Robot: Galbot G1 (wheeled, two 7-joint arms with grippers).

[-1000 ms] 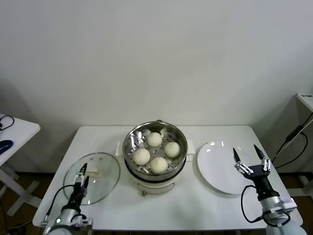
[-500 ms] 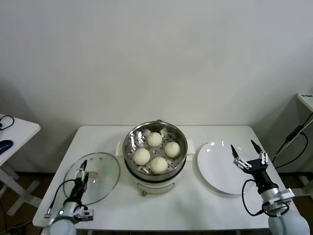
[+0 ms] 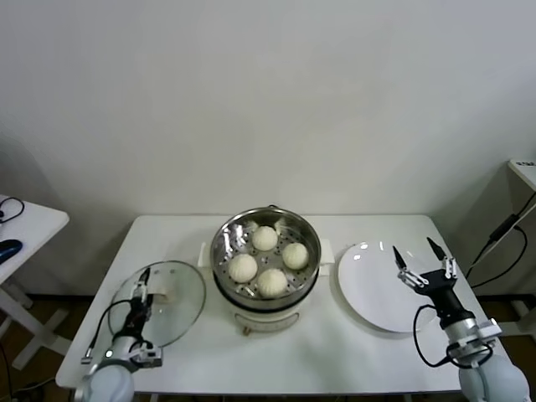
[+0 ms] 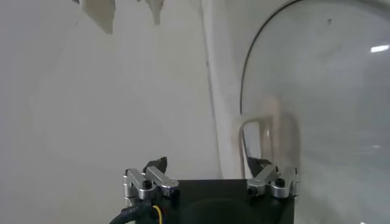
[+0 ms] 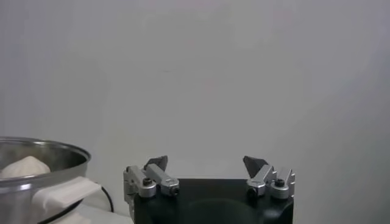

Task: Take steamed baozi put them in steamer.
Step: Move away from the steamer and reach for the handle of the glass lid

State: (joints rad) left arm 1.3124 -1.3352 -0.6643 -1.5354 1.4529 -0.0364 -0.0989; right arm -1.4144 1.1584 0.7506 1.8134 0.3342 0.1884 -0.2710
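On the white table (image 3: 285,352) I see the steamer (image 3: 265,257) at centre, four steamed baozi (image 3: 268,260) resting on its perforated tray. From my head camera the white plate (image 3: 378,286) lies bare to its right, the glass lid (image 3: 166,302) flat to its left; the right wrist camera catches only the pot's rim and one bun. My right gripper (image 3: 421,261) hangs over the plate's outer edge, fingers apart and holding nothing. My left gripper (image 3: 141,288) sits low over the lid, fingers spread too.
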